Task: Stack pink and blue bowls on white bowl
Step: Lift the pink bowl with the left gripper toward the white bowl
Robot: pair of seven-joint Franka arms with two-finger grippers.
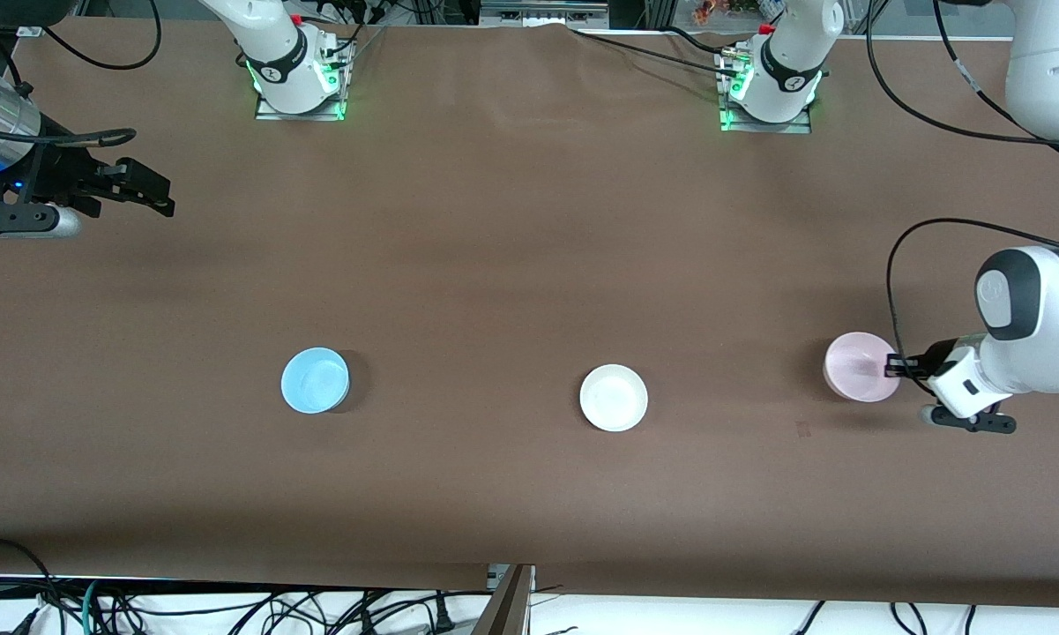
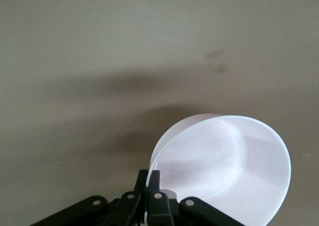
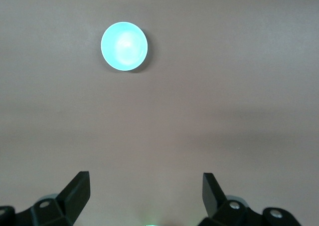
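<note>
Pink bowl [image 1: 860, 366] hangs toward the left arm's end of the table [image 1: 511, 247], with the left gripper [image 1: 892, 364] at its rim. In the left wrist view the two fingers [image 2: 148, 183] are pressed almost together with the thin wall of the bowl [image 2: 224, 161] between them, one inside and one outside, so the pinch looks made. The bowl appears tilted in that view, and it has left the table.

White bowl [image 1: 614, 398] stands about midway along the table, and the blue bowl [image 1: 315, 380] stands toward the right arm's end, well apart from both others. The right gripper [image 1: 154, 190] waits over bare table at that end, fingers spread wide; its wrist view shows the blue bowl [image 3: 124, 46] ahead of it.

These bowls look like thin, smooth plastic: light, fairly stiff, and probably slippery. A rim pinch is the sensible hold, since the sides give nothing else to grip, but a one-sided hold likely lets the bowl hang at a tilt and swing. It should be levelled before release, or it may skid off the white bowl's smooth inside.

Room is generous. Nothing lies between the pink and white bowls, and no table edge is close to that path.
</note>
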